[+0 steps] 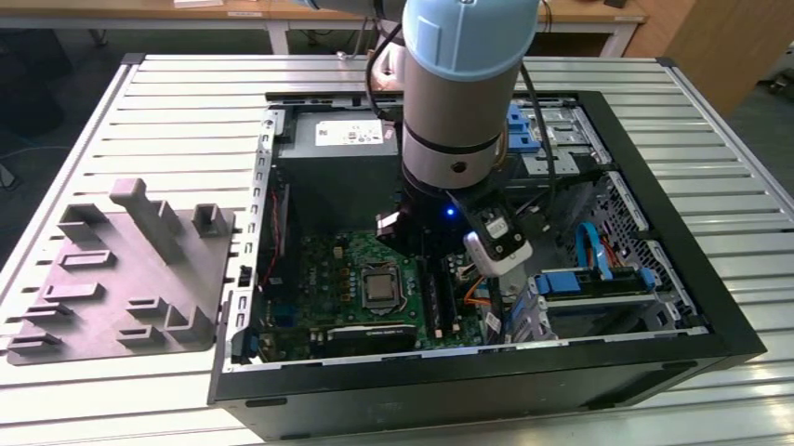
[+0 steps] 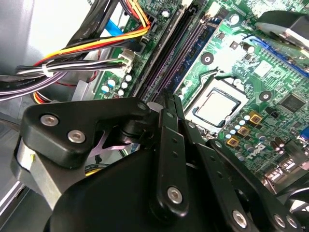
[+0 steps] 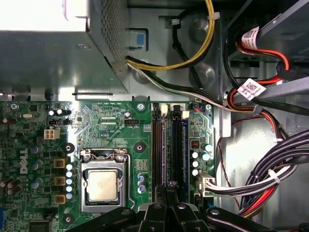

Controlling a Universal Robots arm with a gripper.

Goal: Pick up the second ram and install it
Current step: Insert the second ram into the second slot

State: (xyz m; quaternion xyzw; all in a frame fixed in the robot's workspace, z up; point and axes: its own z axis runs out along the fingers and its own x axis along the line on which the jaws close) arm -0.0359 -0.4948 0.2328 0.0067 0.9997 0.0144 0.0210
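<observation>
inside the open computer case (image 1: 496, 390), hand (image 3: 169, 186) clenched over memory slots (image 3: 170, 140) on motherboard (image 3: 108, 121)

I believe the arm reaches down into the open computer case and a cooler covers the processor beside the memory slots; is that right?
Not quite. The arm reaches down into the open computer case, but the processor beside the memory slots is bare: the first wrist view shows its metal lid with no cooler on it.
</observation>
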